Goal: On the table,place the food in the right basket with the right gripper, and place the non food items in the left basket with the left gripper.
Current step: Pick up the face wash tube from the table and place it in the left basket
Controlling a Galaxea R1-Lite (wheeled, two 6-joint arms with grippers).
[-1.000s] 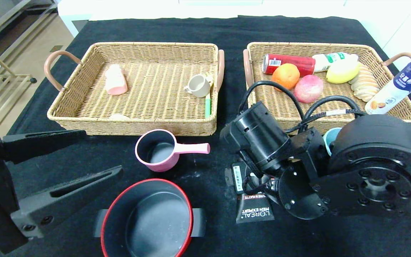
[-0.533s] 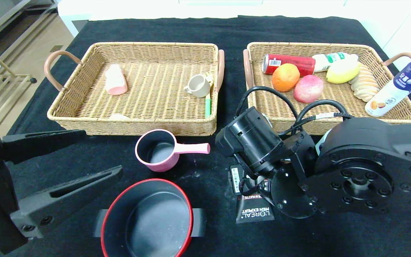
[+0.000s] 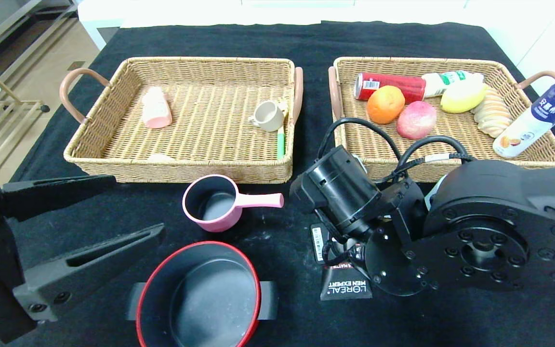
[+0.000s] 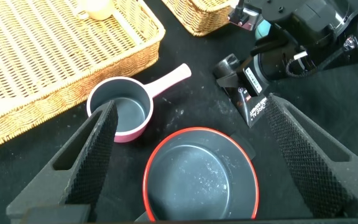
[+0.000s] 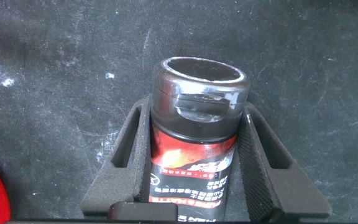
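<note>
The right gripper (image 5: 194, 168) has its pads against both sides of the L'Oréal tube (image 5: 194, 143), pinching it. Best squeeze firmly below the cap. The left gripper (image 4: 191, 155) hangs released above the red-rimmed pot (image 4: 201, 177)

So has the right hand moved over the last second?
Barely. The right hand has closed around the L'Oreal tube on the table.
</note>
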